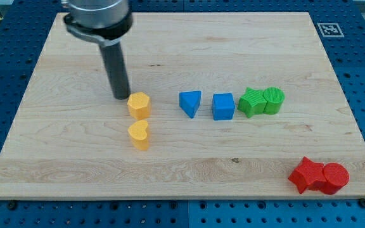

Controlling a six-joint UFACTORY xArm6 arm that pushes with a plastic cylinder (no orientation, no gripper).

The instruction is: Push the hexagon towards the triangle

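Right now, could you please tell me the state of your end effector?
No gripper: my tip holds nothing and sits just left of the yellow hexagon, close against it.

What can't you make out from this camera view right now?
- Whether my tip touches the yellow hexagon block: they sit close, and any gap is too small to tell.
- The arm above the rod: cut off by the view's top edge.
- The red round block's left side: hidden behind the red star-like block.

One camera looks down at a slant from above the near edge of the wooden desk (170, 164), facing across it toward the view's top. It stands far enough back to take in almost the whole desk, corners included.
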